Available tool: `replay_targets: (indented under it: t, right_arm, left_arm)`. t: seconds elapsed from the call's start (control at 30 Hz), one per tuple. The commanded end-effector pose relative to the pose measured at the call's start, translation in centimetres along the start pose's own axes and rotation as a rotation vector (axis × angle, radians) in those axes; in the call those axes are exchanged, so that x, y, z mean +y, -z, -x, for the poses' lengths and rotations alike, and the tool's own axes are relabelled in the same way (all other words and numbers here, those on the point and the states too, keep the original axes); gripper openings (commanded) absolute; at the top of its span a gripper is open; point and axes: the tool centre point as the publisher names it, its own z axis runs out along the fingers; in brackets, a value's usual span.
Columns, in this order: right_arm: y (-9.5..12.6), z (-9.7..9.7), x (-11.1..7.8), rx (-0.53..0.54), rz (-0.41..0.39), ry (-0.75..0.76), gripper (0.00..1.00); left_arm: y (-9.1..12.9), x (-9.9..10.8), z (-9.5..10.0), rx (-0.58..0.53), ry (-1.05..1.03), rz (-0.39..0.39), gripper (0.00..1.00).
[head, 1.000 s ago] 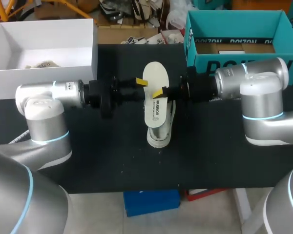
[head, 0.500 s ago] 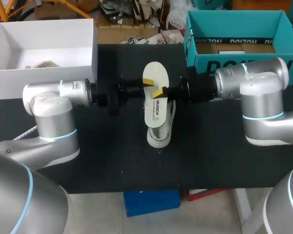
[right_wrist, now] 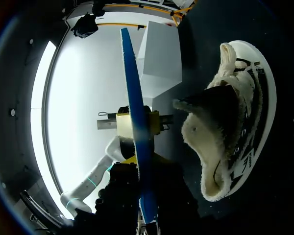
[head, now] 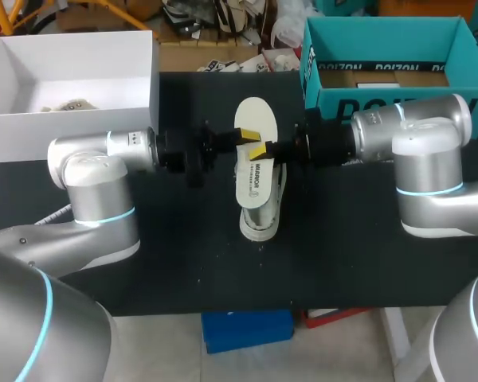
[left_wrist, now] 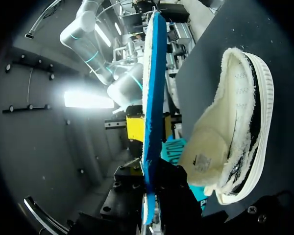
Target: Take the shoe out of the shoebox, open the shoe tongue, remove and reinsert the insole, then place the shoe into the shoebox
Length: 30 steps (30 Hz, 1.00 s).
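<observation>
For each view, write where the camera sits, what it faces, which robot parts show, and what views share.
Head view: above, behind; faces down on table; shows left gripper, right gripper.
Left wrist view: on left wrist; faces insole edge-on, shoe beside; right gripper opposite.
Right wrist view: on right wrist; faces insole, shoe; left gripper opposite.
Shared: insole, shoe.

One fleece-lined shoe [head: 260,224] and one insole [head: 252,163] share a single black desk [head: 175,255]. Two boxes stand along its far edge: one white box [head: 64,131] and one teal shoebox [head: 366,103]. Two silver arms come in from opposite sides, one left arm [head: 88,171] and one right arm [head: 426,151]. Each carries one hand, the left hand [head: 243,134] and the right hand [head: 258,151], two hands in all.
</observation>
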Motion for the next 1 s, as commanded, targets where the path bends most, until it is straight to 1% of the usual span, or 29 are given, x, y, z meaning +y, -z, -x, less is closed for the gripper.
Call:
replay_targets:
  t: [0.03, 0.07, 0.13, 0.23, 0.33, 0.4, 0.67, 0.83, 0.9, 1.0]
  right_arm:
    - [-0.1, 0.0, -0.1, 0.0, 0.017, -0.003, 1.0]
    - [0.1, 0.1, -0.1, 0.004, 0.029, -0.005, 1.0]
    - [0.3, 0.3, -0.3, -0.026, 0.035, -0.016, 1.0]
    - [0.6, 0.8, -0.7, -0.042, 0.05, -0.029, 1.0]
    - [1.3, 1.3, -1.1, -0.082, 0.077, -0.04, 1.0]
    - [2.0, 1.5, -1.4, -0.102, 0.108, -0.045, 1.0]
    - [5.2, 2.3, -3.5, -0.199, 0.235, -0.089, 1.0]
    - [7.5, 2.1, -5.3, -0.27, 0.322, -0.124, 1.0]
    - [8.2, 1.9, -6.0, -0.291, 0.352, -0.135, 1.0]
    - [9.5, 1.5, -7.2, -0.341, 0.413, -0.15, 1.0]
  left_arm:
    - [-0.1, -0.3, -0.1, 0.006, 0.001, 0.006, 0.0]
    - [0.1, -0.5, -0.1, 0.014, 0.006, 0.007, 0.0]
    - [0.6, -0.7, -0.2, 0.035, 0.019, 0.012, 0.0]
    - [1.8, -1.3, -0.2, 0.083, 0.062, 0.038, 0.0]
    - [3.0, -2.5, 0.0, 0.131, 0.09, 0.026, 0.0]
    - [3.9, -2.8, 0.1, 0.15, 0.11, 0.016, 0.0]
    - [7.2, -6.3, 1.3, 0.23, 0.153, -0.018, 0.0]
    - [8.8, -8.7, 1.8, 0.28, 0.172, -0.038, 0.0]
    - [9.4, -9.2, 1.9, 0.29, 0.17, -0.019, 0.0]
    - [10.3, -10.6, 2.2, 0.302, 0.177, -0.019, 0.0]
